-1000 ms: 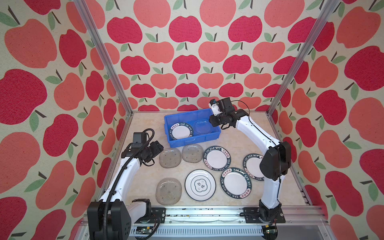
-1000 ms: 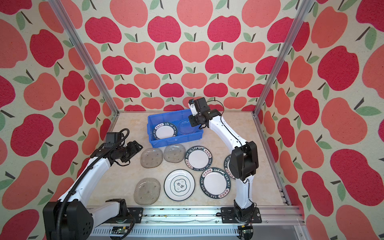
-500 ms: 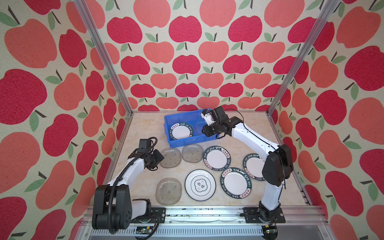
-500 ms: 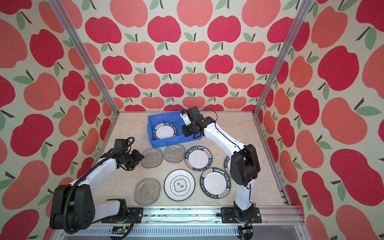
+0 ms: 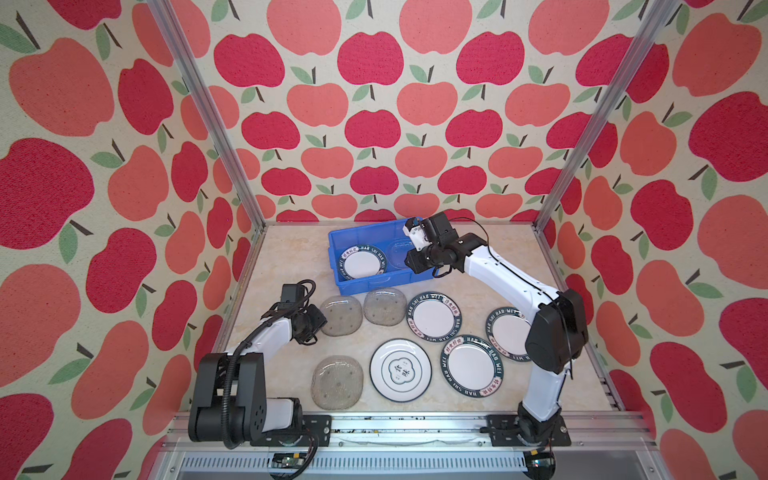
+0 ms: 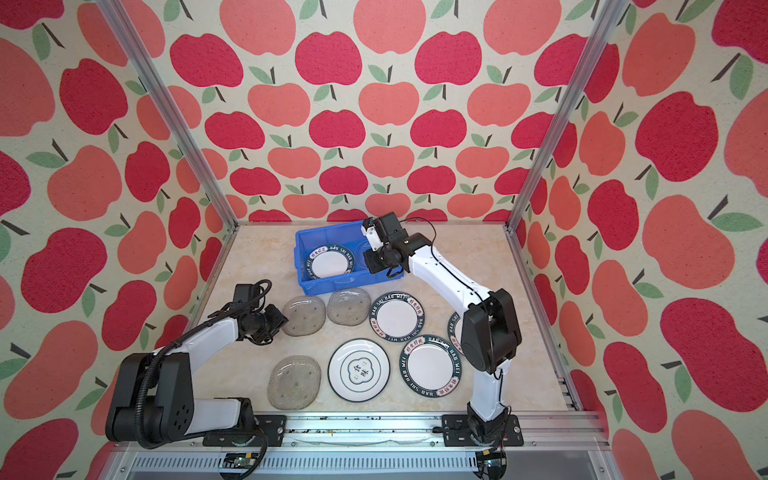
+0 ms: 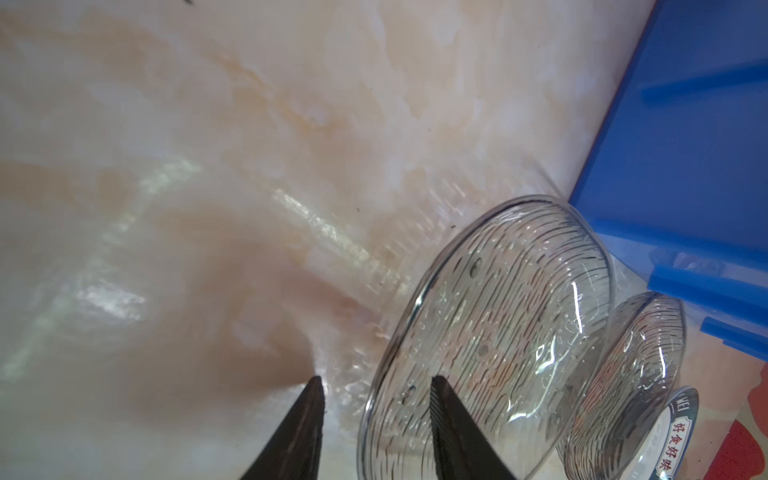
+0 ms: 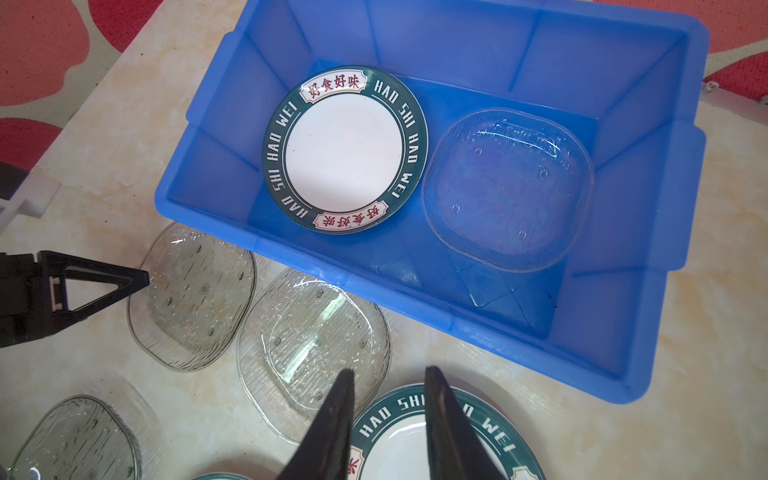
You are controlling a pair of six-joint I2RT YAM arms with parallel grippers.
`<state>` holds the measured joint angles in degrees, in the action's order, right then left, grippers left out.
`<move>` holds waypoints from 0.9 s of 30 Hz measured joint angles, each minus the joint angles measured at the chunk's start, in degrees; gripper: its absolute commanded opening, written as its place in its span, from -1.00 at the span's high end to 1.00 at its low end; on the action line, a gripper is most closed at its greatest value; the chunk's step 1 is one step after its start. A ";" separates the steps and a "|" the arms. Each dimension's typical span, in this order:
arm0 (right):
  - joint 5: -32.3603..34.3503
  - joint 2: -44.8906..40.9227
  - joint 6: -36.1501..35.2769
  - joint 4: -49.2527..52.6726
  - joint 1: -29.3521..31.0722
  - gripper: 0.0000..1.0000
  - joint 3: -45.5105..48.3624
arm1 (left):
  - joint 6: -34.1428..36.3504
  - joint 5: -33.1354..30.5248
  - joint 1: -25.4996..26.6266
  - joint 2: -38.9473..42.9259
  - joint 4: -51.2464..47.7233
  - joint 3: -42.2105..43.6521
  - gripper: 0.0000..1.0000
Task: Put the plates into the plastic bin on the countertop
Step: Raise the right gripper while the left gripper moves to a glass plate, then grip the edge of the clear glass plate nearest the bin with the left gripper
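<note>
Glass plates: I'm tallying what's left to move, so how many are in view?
4. One glass plate lies in the bin; two sit side by side just before it; one is nearest the front rail. None appears hidden.

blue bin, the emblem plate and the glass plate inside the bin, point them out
blue bin (image 5: 365,286): in a top view, on its front wall.
emblem plate (image 5: 401,371): in a top view, on the central emblem.
glass plate inside the bin (image 8: 507,187): right wrist view, middle of its base.
</note>
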<state>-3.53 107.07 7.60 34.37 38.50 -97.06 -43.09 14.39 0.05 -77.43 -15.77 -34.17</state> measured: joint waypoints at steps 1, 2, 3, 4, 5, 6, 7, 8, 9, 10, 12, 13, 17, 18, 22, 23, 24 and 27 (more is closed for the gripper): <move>0.00 0.00 0.00 0.00 0.00 0.40 0.00 | -0.17 0.00 -0.24 0.00 0.48 0.31 0.17; 0.00 0.02 0.00 0.00 0.00 0.40 0.00 | -0.55 -0.02 -0.35 0.00 0.94 0.48 0.20; 0.00 0.04 0.00 -0.02 0.00 0.40 0.00 | -0.83 0.00 -0.48 0.00 1.40 0.52 0.22; 0.00 0.09 0.00 0.00 0.00 0.40 -0.02 | -0.98 0.00 -0.61 0.00 1.97 0.55 0.25; 0.00 0.11 0.00 0.00 0.00 0.40 -0.02 | -1.05 0.00 -0.68 -0.04 2.40 0.55 0.27; 0.00 0.20 0.00 0.00 0.00 0.40 -0.02 | -1.07 0.02 -0.79 -0.15 2.82 0.55 0.29; 0.00 0.31 0.00 -0.02 0.00 0.40 -0.09 | -1.05 0.02 -0.87 -0.28 3.19 0.55 0.30; -0.02 0.39 -0.02 -0.04 0.00 0.40 -0.11 | -1.05 0.02 -0.94 -0.50 3.48 0.55 0.31; -0.02 0.50 0.00 -0.04 0.00 0.40 -0.11 | -1.05 0.02 -0.98 -0.66 3.82 0.55 0.33; -0.02 0.66 -0.02 -0.04 0.00 0.40 -0.11 | -1.03 0.04 -1.07 -0.81 4.11 0.55 0.35; -0.02 0.92 -0.02 -0.04 0.00 0.40 -0.11 | -1.01 0.09 -1.16 -1.03 4.66 0.55 0.36; -0.02 0.98 -0.02 -0.02 0.00 0.40 -0.11 | -1.01 0.15 -1.18 -1.11 4.92 0.55 0.37; -0.02 1.01 -0.02 -0.04 0.00 0.40 -0.11 | -0.98 0.26 -1.25 -1.55 5.49 0.57 0.45; -0.02 1.03 -0.02 -0.04 0.00 0.40 -0.11 | -0.98 0.28 -1.25 -1.77 5.57 0.55 0.45; -0.02 1.03 -0.02 -0.04 0.00 0.40 -0.11 | -0.98 0.66 -1.25 -2.54 5.92 0.66 0.46; -0.02 1.07 -0.02 -0.04 0.00 0.40 -0.11 | -0.98 0.70 -1.25 -2.56 6.10 0.83 0.47; -0.02 1.07 0.00 -0.04 0.00 0.41 -0.11 | -1.01 0.72 -1.25 -2.56 6.27 0.98 0.47; -0.02 1.07 -0.02 -0.04 0.00 0.41 -0.11 | -0.98 1.07 -1.22 -2.54 6.80 1.27 0.51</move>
<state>-3.55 108.14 7.57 34.33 38.50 -97.17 -44.07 15.46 -1.17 -79.96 -8.97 -32.91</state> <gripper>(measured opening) 0.297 0.256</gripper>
